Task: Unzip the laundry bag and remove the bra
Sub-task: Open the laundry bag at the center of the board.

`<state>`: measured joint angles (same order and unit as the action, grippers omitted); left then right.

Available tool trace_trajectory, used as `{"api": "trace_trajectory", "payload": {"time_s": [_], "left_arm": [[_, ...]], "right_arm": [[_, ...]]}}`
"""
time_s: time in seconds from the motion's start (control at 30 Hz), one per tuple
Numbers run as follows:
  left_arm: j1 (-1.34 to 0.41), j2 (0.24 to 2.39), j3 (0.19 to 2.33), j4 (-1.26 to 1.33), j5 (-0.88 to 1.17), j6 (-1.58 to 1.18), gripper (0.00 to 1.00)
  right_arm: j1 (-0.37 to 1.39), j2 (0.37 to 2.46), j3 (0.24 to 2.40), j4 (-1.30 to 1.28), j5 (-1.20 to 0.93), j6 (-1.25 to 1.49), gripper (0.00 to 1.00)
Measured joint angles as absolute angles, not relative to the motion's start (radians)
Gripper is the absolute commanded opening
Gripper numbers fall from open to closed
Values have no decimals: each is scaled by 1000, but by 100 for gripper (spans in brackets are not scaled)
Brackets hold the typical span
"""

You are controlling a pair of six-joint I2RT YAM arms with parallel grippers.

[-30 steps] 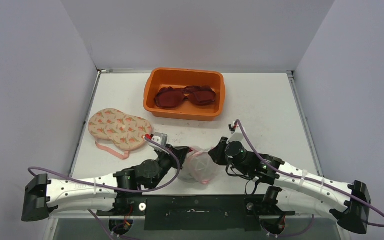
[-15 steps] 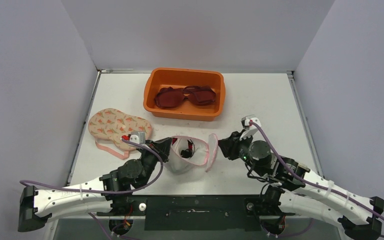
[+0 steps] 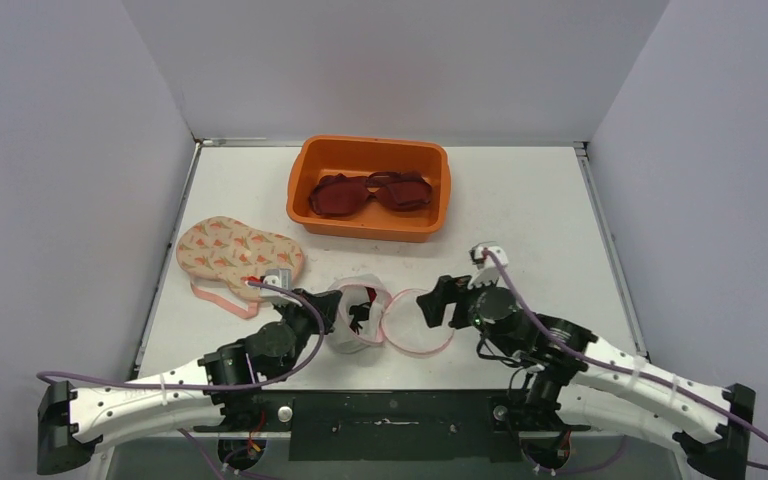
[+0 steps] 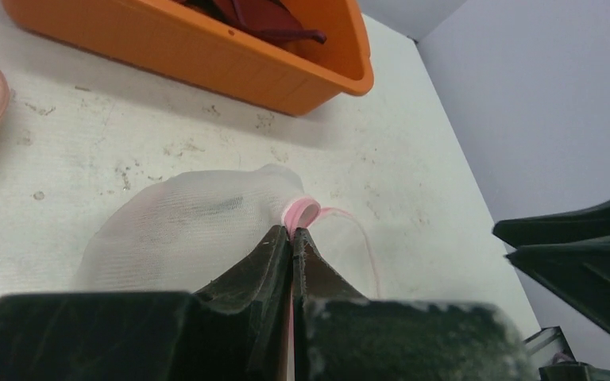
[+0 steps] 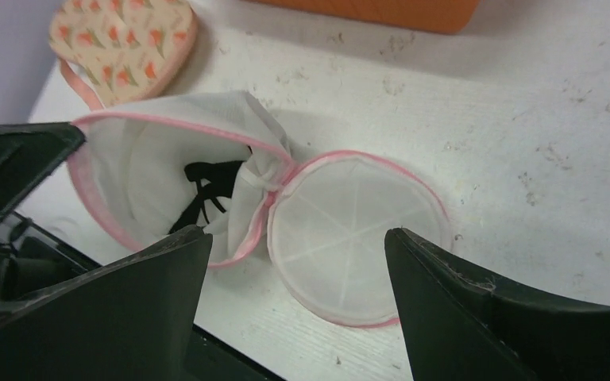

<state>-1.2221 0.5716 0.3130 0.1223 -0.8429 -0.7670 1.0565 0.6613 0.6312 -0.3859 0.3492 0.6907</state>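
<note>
Moved since before: the right pincer (image 5: 294, 238) has let go and spread wide, and the round lid flap (image 5: 353, 242) it held upright now lies flat on the table (image 3: 530, 220).
Left pincer (image 4: 291, 235): clamped on the pink rim of the laundry bag (image 5: 147, 155), holding the mouth up.
Right pincer now: jaws apart and empty, hovering over the lid flap, with the bag's mouth just to its left.
Task thing: the black bra (image 5: 206, 186) sits inside the open mesh bag, between the two pincers and nearer the left one.
Step in hand: unzipping looks done; the removal has not yet begun.
Next move: the right pincer would need to shift left into the mouth, dip past the pink rim and close on a strap or cup without catching mesh, while the left one keeps the bag anchored.
Edges: the bag lies near the table's near edge, just ahead of both arm bases.
Open room: bare table lies ahead and to the right of the right pincer. The orange tub (image 3: 370, 228) with a dark red bra (image 3: 370, 190) stands well ahead. A floral padded piece (image 3: 235, 255) lies ahead-left of the left pincer.
</note>
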Motion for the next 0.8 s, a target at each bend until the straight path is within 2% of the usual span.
{"api": "trace_trajectory", "payload": {"time_s": [0.17, 0.5, 0.8], "left_arm": [[-1218, 535, 331, -56, -823, -844, 0], [-1168, 518, 386, -431, -815, -1052, 0], [-1163, 498, 361, -477, -813, -1132, 0]], "right_arm": [[1076, 916, 630, -318, 289, 680, 81], [1085, 1140, 564, -14, 180, 657, 82], [1089, 1385, 653, 110, 167, 657, 77]]}}
